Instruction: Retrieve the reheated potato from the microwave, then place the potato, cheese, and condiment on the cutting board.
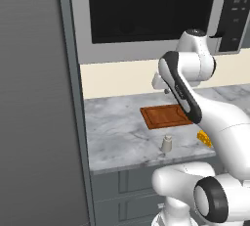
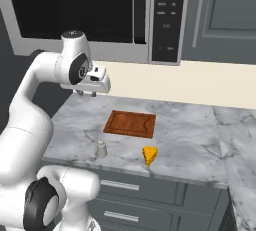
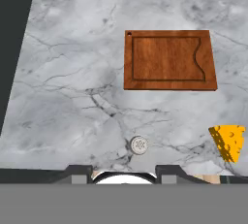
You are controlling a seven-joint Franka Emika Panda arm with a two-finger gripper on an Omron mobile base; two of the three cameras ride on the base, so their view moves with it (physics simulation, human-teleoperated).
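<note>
Up above the marble counter (image 2: 190,125) we hang our gripper (image 2: 86,94), fingers drawn together on nothing. Below, the cutting board (image 3: 168,60) lies bare, the condiment (image 3: 139,145) stands near its front, the cheese (image 3: 228,141) off to one side, the microwave (image 2: 90,10) door shut.

Cheese (image 1: 205,138) half behind arm

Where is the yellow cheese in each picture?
Left base view: the cheese peeks out at the right, on the counter beside the robot's arm.
Right base view: it stands near the counter's front edge, right of the little bottle.
Hand view: it sits at the lower right.
Shared landmark: the cutting board lies farther back on the counter.
</note>
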